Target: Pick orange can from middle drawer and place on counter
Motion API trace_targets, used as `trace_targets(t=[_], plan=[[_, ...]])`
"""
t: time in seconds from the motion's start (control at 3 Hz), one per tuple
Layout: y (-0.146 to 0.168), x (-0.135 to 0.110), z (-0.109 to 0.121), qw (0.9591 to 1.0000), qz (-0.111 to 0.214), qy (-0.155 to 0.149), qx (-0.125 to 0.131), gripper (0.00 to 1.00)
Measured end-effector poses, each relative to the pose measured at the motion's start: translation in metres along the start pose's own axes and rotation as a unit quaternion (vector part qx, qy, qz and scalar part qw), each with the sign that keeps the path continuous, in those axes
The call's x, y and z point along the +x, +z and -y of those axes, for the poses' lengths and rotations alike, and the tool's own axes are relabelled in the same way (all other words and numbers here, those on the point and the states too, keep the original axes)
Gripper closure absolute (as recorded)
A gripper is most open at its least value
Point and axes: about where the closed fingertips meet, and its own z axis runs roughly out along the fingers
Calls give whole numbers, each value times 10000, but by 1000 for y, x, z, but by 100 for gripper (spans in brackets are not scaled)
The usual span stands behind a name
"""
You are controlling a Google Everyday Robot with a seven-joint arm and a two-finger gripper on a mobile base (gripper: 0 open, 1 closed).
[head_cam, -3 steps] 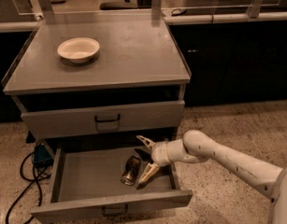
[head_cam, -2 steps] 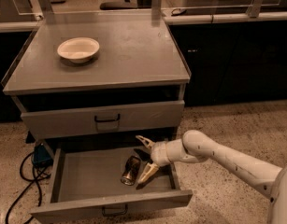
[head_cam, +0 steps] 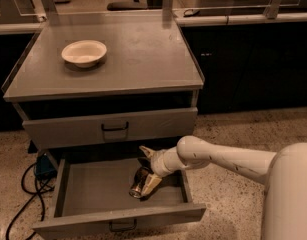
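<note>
The orange can (head_cam: 139, 182) lies tilted on the floor of the pulled-out middle drawer (head_cam: 93, 191), right of centre, its silver end toward the drawer front. My gripper (head_cam: 146, 169) reaches into the drawer from the right, low over the can. Its fingers are spread open, one fingertip (head_cam: 144, 150) behind the can and the other (head_cam: 154, 184) against its right side. Above the cabinet lies the grey counter (head_cam: 138, 59).
A white bowl (head_cam: 84, 52) rests on the counter's back left. The upper drawer front (head_cam: 113, 127) is closed just above my wrist. Black cables and a blue box (head_cam: 42, 166) lie on the floor to the left. Dark cupboards (head_cam: 248, 64) stand at right.
</note>
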Motion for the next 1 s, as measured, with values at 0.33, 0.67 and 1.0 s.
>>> trace_targets(t=[0.33,0.67,1.0], plan=[[0,0,0,10000,0,0,-1,0],[26,14,-11,9995,166,146,-211,0],[71,30,-31,9970,429,367,-528,0]])
